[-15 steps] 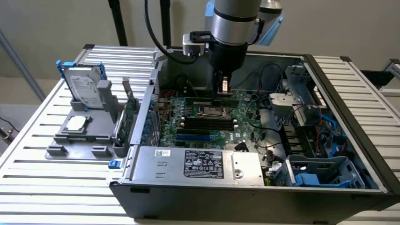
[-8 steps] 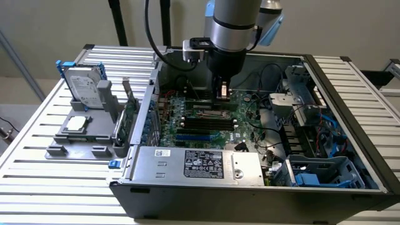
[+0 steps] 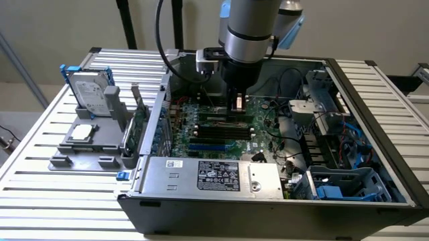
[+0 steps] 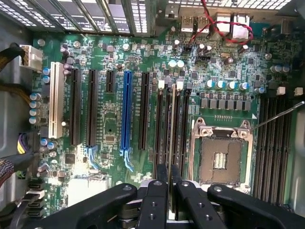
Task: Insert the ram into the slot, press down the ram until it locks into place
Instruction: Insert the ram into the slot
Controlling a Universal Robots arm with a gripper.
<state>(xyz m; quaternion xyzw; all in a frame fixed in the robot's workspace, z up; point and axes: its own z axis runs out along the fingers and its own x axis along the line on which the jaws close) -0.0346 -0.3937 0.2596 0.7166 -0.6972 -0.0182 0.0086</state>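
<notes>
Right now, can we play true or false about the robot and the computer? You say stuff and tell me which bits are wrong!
1. The gripper hangs over the motherboard in the open case. True.
2. The gripper is empty. False: it pinches the thin ram between its fingers.
3. The motherboard has a long blue slot. True.
4. A fan covers the processor socket. False: the socket is bare.
5. The hard drive sits inside the case. False: it stands in the gray holder outside the case, on the exterior view's left.
</notes>
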